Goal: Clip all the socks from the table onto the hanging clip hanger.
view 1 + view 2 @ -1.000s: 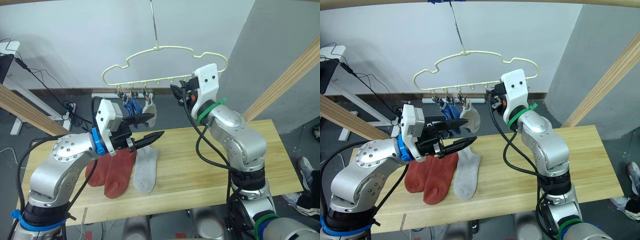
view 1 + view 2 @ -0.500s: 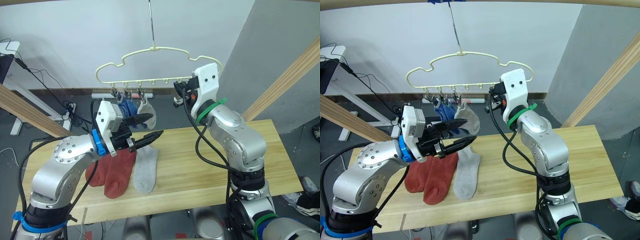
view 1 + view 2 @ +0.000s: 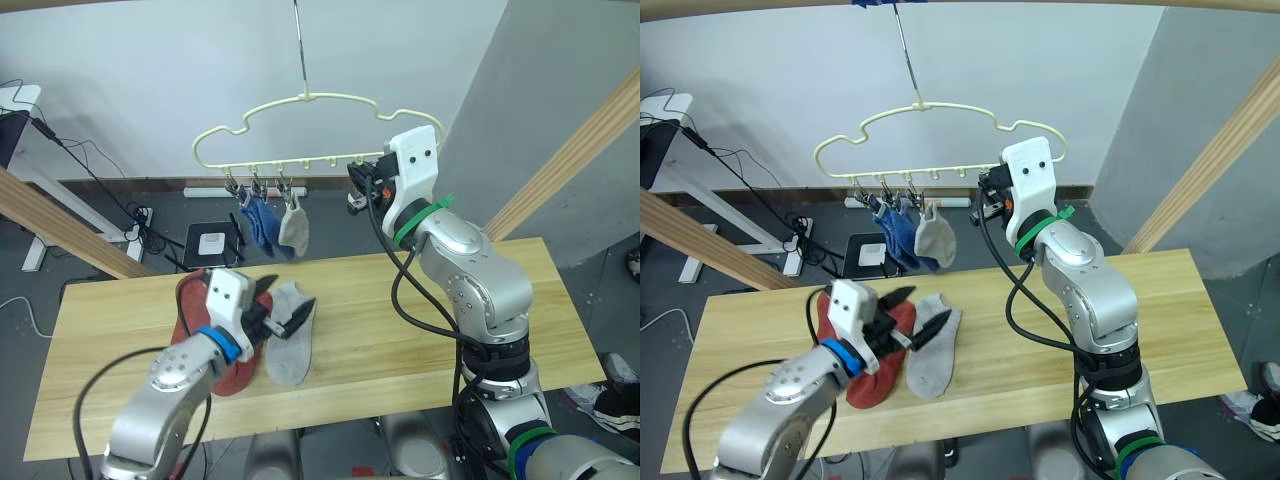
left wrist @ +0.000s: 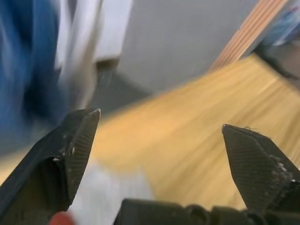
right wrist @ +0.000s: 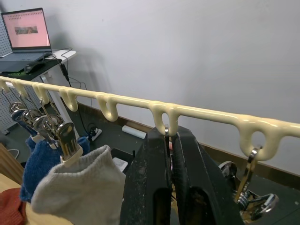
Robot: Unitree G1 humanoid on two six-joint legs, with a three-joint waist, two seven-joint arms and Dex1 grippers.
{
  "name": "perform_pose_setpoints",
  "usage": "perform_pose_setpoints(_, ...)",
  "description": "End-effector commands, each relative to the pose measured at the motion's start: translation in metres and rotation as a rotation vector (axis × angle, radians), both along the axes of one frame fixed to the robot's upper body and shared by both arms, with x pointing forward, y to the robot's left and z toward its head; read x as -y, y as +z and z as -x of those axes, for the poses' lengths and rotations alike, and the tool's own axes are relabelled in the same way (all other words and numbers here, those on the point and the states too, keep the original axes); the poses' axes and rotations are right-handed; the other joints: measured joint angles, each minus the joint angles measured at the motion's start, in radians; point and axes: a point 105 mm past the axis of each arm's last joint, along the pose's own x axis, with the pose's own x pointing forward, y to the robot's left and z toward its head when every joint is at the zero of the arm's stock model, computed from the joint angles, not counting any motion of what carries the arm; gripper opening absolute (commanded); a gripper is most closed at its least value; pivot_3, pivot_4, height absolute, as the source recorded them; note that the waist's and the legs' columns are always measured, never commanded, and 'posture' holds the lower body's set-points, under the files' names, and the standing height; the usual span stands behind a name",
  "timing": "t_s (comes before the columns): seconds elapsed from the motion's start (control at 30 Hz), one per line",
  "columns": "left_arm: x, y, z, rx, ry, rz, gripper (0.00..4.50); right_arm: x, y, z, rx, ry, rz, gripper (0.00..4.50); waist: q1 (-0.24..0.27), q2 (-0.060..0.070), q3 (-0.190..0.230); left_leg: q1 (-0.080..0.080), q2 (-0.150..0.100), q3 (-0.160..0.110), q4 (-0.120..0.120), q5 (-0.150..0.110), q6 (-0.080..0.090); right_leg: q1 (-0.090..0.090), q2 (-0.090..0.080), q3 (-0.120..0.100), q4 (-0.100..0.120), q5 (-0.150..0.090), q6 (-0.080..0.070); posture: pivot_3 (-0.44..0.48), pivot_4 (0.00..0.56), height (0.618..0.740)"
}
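Beneath the left gripper's (image 3: 282,309) spread fingers, a grey sock (image 3: 290,340) on the table (image 3: 400,340) (right gripper (image 5: 169,154) clamped on the clip hanger (image 5: 117,101)).

Wide-open left end effector (image 4: 159,136) above the wooden table (image 4: 187,122), blurred blue and grey socks (image 4: 51,61) beyond

Head stereo pair looks forward and down over the table (image 3: 420,340); both wrist cameras peer along their fingers, only the right showing the clip hanger (image 5: 117,101) close up.
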Motion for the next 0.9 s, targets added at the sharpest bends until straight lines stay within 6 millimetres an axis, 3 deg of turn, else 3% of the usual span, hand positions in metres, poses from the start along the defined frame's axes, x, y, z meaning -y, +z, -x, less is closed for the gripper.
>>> perform_pose_setpoints(0.03,0.000,-0.018,0.000,-0.029,0.056,-0.026,4.48,-0.005,0.014,0.007,0.058,0.038,-0.013,0.00,0.000,0.000,0.000,0.000,0.000,0.001,0.000,0.001,0.000,0.000,0.000,0.000,0.000,0.001,-0.001,-0.211,0.303,0.735)
perform_pose_setpoints(0.17,-0.012,-0.061,-0.012,-0.108,0.162,-0.107,4.48,-0.007,0.013,0.008,0.054,0.049,-0.006,0.00,0.000,0.000,-0.001,0.001,0.000,0.002,0.000,0.004,0.002,0.000,0.002,0.000,0.001,0.002,-0.003,-0.211,0.303,0.735)
perform_pose_setpoints(0.4,-0.004,-0.086,-0.018,-0.186,0.175,-0.105,4.48,-0.008,0.012,0.009,0.047,0.057,-0.004,0.00,-0.003,0.000,-0.001,0.000,0.004,0.002,0.000,0.005,0.002,-0.003,0.006,0.000,0.002,0.003,-0.006,-0.231,0.305,0.735)
perform_pose_setpoints(0.77,0.007,-0.078,-0.020,-0.095,0.151,-0.134,4.48,-0.010,0.011,0.011,0.043,0.068,-0.007,0.00,-0.006,0.000,-0.001,-0.001,0.004,0.002,0.000,0.005,0.002,-0.003,0.006,0.000,0.002,0.004,-0.006,-0.239,0.304,0.735)
perform_pose_setpoints(0.9,0.004,-0.091,-0.021,-0.175,0.180,-0.143,4.48,-0.011,0.011,0.011,0.041,0.070,-0.009,0.00,-0.006,0.000,-0.002,-0.001,0.004,0.002,0.000,0.005,0.002,-0.003,0.006,0.000,0.002,0.004,-0.006,-0.244,0.300,0.735)
